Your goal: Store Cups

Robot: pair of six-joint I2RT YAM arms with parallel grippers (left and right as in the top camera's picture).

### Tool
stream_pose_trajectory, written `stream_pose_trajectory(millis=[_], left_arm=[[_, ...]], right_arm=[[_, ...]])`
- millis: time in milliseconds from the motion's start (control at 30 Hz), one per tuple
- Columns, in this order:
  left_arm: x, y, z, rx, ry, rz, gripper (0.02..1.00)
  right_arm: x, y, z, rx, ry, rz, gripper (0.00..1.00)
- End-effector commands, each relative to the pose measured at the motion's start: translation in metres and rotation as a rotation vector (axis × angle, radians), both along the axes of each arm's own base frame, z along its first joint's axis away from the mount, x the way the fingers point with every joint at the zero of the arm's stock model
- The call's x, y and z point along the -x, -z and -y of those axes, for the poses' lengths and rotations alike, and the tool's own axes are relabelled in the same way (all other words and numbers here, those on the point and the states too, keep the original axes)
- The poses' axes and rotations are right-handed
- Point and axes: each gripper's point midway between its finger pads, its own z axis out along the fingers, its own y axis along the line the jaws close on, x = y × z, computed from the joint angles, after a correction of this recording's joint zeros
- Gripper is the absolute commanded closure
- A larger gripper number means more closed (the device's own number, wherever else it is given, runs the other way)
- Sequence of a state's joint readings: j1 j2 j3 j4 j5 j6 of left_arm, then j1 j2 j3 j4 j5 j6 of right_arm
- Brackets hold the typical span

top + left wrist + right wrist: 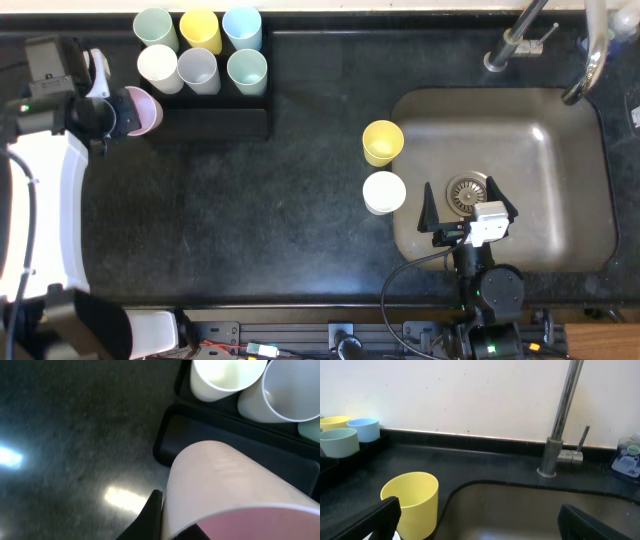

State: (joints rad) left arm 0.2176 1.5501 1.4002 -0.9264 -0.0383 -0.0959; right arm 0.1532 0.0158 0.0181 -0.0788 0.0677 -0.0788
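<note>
My left gripper (120, 112) is at the far left of the dark worktop (290, 230), fingers clenched on a pink cup (144, 110); the cup is at the left end of the black tray (215, 122), by its near corner, and I cannot tell whether it touches down; on the tray six cups stand upright in two rows, pale green (155, 27), yellow (200, 28) and blue (242, 27) along the far row, white (160, 67), grey-white (198, 70) and mint (247, 70) along the near one; further right, well apart from the tray, a loose yellow cup (382, 142) and a loose white cup (384, 192) stand just beside each other on the worktop at the left rim of the sink (550, 150); my right gripper (467, 205) hangs over the basin near the drain (466, 190), fingers spread wide and grasping nothing; the tap (520, 35) stands at the sink's far side.
</note>
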Motion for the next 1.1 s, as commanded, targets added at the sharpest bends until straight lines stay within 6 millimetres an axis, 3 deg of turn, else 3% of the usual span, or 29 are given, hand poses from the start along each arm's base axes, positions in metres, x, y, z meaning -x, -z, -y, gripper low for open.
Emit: stream_pose_trajectory(millis=[33, 367, 500, 933, 1100], left_arm=[[-0.01, 0.024, 0.003, 0.008, 0.074, -0.049, 0.982], [-0.037, 0.073, -0.003, 0.015, 0.08, -0.097, 0.98], [-0.046, 0.077, -0.006, 0.007, 0.078, -0.074, 0.967], [-0.05, 0.094, -0.006, 0.014, 0.078, -0.101, 0.932], [-0.054, 0.093, -0.008, 0.009, 0.077, -0.085, 0.838]], right_arm=[[0.0, 0.004, 0.0, -0.004, 0.003, -0.001, 0.003], [0.0, 0.004, 0.0, -0.004, 0.003, -0.001, 0.003], [0.0, 0.003, 0.0, -0.004, 0.003, -0.001, 0.003], [0.0, 0.004, 0.0, -0.004, 0.003, -0.001, 0.003], [0.0, 0.004, 0.0, -0.004, 0.003, -0.001, 0.003]])
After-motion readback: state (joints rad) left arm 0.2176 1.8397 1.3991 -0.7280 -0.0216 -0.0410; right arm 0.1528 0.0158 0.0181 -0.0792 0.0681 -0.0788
